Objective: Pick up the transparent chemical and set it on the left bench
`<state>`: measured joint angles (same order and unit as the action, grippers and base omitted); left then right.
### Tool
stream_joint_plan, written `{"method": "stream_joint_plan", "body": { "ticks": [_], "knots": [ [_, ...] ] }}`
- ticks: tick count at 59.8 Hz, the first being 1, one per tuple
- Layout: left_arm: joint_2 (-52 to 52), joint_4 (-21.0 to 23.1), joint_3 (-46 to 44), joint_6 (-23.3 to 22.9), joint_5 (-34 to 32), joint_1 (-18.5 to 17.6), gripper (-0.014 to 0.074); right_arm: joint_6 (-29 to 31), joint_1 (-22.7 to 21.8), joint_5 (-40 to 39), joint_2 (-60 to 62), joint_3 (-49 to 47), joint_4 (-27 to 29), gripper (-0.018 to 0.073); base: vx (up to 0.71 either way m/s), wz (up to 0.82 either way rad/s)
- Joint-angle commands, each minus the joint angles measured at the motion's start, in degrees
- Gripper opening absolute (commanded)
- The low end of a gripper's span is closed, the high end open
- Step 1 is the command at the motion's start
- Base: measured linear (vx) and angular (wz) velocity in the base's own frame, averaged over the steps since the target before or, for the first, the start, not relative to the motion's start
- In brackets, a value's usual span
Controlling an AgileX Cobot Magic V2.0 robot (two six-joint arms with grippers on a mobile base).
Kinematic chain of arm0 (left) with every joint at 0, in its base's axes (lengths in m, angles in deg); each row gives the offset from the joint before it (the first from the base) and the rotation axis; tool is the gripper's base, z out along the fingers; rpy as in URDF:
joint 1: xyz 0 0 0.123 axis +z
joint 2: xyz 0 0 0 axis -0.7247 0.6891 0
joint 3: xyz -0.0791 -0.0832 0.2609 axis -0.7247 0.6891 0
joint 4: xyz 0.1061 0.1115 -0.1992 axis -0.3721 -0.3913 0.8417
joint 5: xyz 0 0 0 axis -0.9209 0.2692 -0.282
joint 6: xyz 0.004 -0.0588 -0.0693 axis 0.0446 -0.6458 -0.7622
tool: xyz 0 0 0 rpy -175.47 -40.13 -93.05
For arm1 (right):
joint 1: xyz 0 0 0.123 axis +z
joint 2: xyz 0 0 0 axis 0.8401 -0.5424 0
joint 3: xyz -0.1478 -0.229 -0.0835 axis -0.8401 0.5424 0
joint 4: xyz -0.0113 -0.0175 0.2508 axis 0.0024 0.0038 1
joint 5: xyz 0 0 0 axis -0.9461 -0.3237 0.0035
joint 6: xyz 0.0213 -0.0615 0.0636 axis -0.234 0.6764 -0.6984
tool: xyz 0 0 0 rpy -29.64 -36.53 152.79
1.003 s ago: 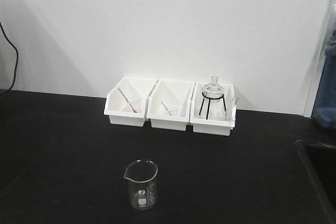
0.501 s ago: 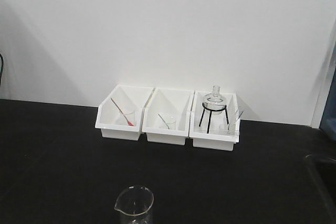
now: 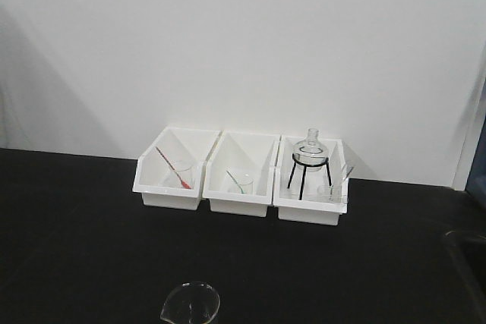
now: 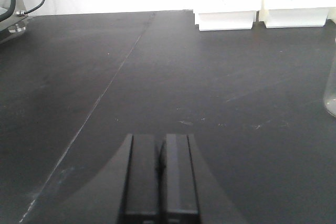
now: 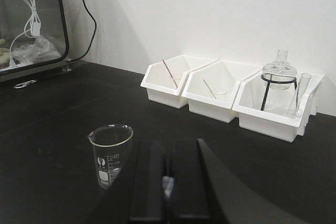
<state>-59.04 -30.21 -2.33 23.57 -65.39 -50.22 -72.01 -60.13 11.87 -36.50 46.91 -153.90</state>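
In the front view, the transparent chemical has slipped from full sight a second ago to just its rim and spout at the bottom edge. The three white bins have drifted only slightly lower. Since near things shift more than far ones, you can take it that the camera is closing on the bench and the beaker itself has not moved.

It stands upright on the black worktop, well in front of the bins and apart from the round flask on its tripod. From the right wrist it sits just ahead and to the left of the right gripper. From the left wrist only a sliver of glass shows at the right edge.

The right gripper has its fingers drawn together and holds nothing. The left gripper is the same, pressed closed over bare worktop. So the grab has not started, and you must part one claw before it can take the glass.

The left bench lies open beyond the seam, ready for the set-down
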Motion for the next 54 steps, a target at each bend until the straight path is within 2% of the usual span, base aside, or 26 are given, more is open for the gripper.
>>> {"method": "stream_joint_plan", "body": {
  "ticks": [1, 7, 13, 20, 25, 31, 35, 41, 47, 51, 54],
  "knots": [
    [-1.1, 0.04, 0.93, -0.45, -4.49, -0.1, -0.0003, 0.6, 0.01, 4.36, -0.92, -1.66, 0.4, -0.0003, 0.0, 0.0],
    [-1.1, 0.04, 0.93, -0.45, -4.49, -0.1, -0.0003, 1.94, 0.01, 7.46, -1.11, -2.77, 0.48, -0.0003, 0.0, 0.0],
    [-1.1, 0.04, 0.93, -0.45, -4.49, -0.1, -0.0003, 5.91, 0.01, 7.4, -2.17, -6.01, 0.62, -0.0003, 0.0, 0.0],
    [-1.1, 0.04, 0.93, -0.45, -4.49, -0.1, -0.0003, 6.47, 0.01, 7.38, -7.57, -12.58, 5.25, -0.0003, 0.0, 0.0],
    [-1.1, 0.04, 0.93, -0.45, -4.49, -0.1, -0.0003, 7.31, 0.01, 7.14, -12.35, -16.79, 6.58, -0.0003, 0.0, 0.0],
    [-1.1, 0.04, 0.93, -0.45, -4.49, -0.1, -0.0003, 9.3, 0.01, 4.94, -20.22, -22.38, 6.63, -0.0003, 0.0, 0.0],
    [-1.1, 0.04, 0.93, -0.45, -4.49, -0.1, -0.0003, 9.57, 0.01, 0.61, -25.67, -25.8, 7.28, -0.0003, 0.0, 0.0],
    [-1.1, 0.04, 0.93, -0.45, -4.49, -0.1, -0.0003, 12.86, 0.26, -4.32, -32.45, -29.53, 11.14, -0.0001, 0.0, 0.0],
    [-1.1, 0.04, 0.93, -0.45, -4.49, -0.1, -0.0003, 21.57, 2.89, -3.46, -38.16, -32.69, 17.32, -0.0001, 0.0, 0.0],
    [-1.1, 0.04, 0.93, -0.45, -4.49, -0.1, -0.0003, 27.03, 7.14, -1.18, -41.84, -34.89, 21.62, -0.0001, 0.0, 0.0],
    [-1.1, 0.04, 0.93, -0.45, -4.49, -0.1, -0.0003, 30.6, 12.15, 2.39, -44.26, -36.31, 24.53, -0.0001, 0.0, 0.0]
  ]
}}
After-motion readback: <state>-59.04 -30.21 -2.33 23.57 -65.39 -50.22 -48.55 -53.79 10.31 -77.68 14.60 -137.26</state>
